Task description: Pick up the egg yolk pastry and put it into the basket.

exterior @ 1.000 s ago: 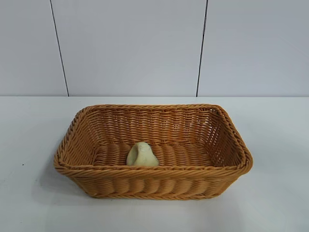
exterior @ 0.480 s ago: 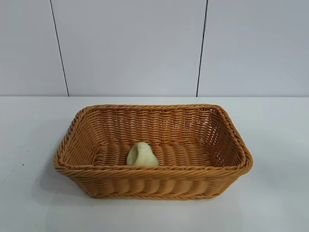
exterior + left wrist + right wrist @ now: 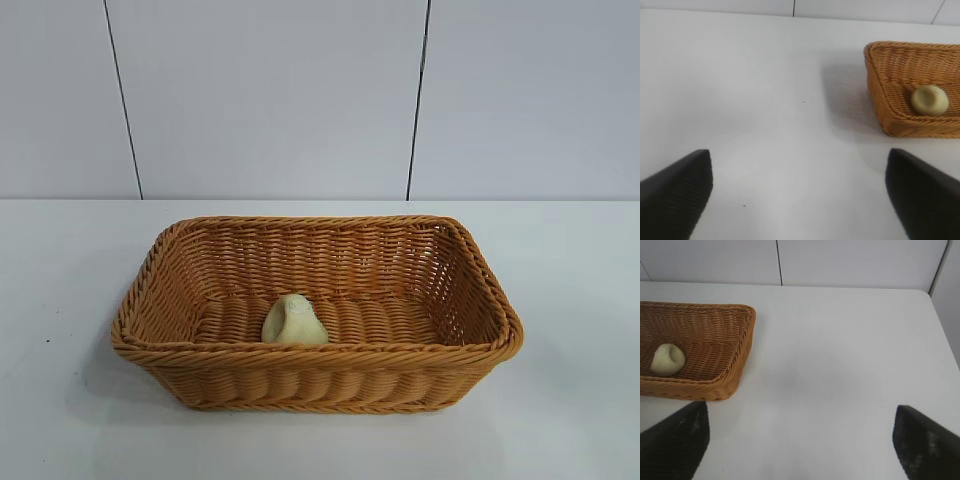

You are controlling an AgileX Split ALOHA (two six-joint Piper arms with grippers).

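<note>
The left gripper [image 3: 799, 192] hangs over bare table [image 3: 60, 300] well to the left of the basket [image 3: 330, 385], its two dark fingers [image 3: 677, 192] spread wide with nothing between them; only the tips show in the left wrist view, both cut off by the frame's edge. At centre, the woven basket sits on the white table before a pale panelled wall [image 3: 270, 90]. The pastry [image 3: 295, 321] lies inside on the basket floor, against the near long wall and slightly left of the middle (its lower edge is hidden behind the braided rim in the exterior view). From the left wrist camera the pastry [image 3: 929, 100] shows as a smooth dome, and the basket [image 3: 890, 95] is cut off at the frame's side. From the right wrist camera the pastry [image 3: 667, 359] shows a dimple, and only one end of the basket [image 3: 735, 365] is in frame. The right gripper [image 3: 802, 437] hangs over bare table to the basket's right, clear of it, fingers [image 3: 925, 445] likewise wide apart and empty, their tips cropped. Neither arm appears in the exterior view.
</note>
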